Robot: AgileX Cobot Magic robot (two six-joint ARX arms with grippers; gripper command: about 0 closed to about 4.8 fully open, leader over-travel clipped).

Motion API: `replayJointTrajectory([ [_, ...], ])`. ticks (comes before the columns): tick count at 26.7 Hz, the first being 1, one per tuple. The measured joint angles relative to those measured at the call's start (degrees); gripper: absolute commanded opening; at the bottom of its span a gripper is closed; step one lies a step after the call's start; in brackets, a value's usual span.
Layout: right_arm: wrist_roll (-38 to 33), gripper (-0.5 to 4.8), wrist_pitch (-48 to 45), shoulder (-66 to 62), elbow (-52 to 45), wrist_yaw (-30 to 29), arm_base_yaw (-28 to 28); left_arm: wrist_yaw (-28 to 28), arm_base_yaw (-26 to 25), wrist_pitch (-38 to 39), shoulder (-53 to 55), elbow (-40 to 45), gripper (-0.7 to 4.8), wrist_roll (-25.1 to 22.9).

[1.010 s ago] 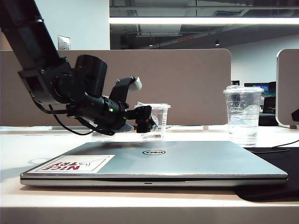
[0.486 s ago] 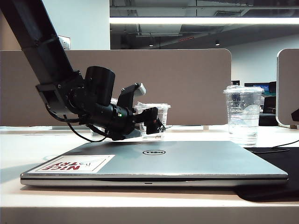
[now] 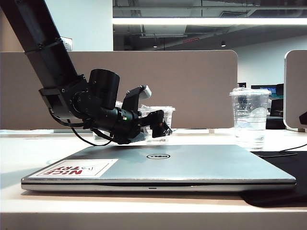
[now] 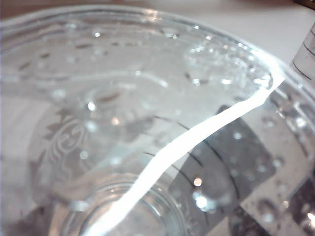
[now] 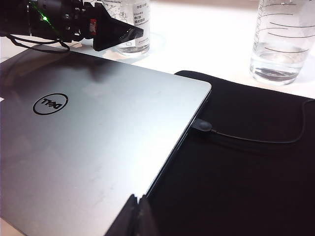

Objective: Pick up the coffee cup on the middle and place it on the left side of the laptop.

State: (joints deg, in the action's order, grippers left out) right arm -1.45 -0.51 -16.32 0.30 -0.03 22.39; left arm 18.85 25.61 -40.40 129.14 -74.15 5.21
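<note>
the coffee cup [image 3: 160, 123] stands on the surface [image 3: 29, 148] behind the closed laptop [image 3: 182, 165], about the middle of the row of 3 clear cups, with a taller clear cup [image 3: 249, 117] well off to the right. the left gripper [image 3: 160, 125] reaches in low over the laptop's back edge, its jaws spread wide around the cup or right at it; the left wrist view is filled by the cup's clear wall and lid, so nothing is grasped yet as far as can be told. the cup looks thin-walled and light, with droplets inside, so it will likely flex and slip if squeezed hard; a hold around the upper body just under the wide lid rim seems safest, kept upright. the right gripper [image 5: 135, 216] hangs well back over the black mat [image 5: 246, 172], only a dark tip showing, and its jaws are shut on nothing.
</note>
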Motion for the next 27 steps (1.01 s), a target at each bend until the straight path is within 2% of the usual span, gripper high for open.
replayJointTrajectory([
  [5,0.0,-0.05,0.0,0.0,0.0,0.0,0.02,-0.02,0.02,-0.07,0.0,0.0,4.79,-0.04],
  [9,0.0,-0.05,0.0,0.0,0.0,0.0,0.02,-0.02,0.04,-0.07,0.0,0.0,4.1,-0.17],
  [10,0.0,-0.05,0.0,0.0,0.0,0.0,0.02,-0.04,0.04,-0.09,0.0,0.0,3.83,-0.22],
  [11,0.0,-0.05,0.0,0.0,0.0,0.0,0.02,-0.17,0.04,-0.09,0.0,0.0,3.34,-0.22],
  [22,0.0,-0.04,0.0,0.0,0.0,-0.02,0.02,0.0,0.04,-0.59,0.0,-0.02,3.35,-0.44],
  [27,0.0,-0.05,0.0,0.0,0.0,-0.02,0.02,2.86,0.07,-0.96,-0.96,0.02,3.4,-1.4],
])
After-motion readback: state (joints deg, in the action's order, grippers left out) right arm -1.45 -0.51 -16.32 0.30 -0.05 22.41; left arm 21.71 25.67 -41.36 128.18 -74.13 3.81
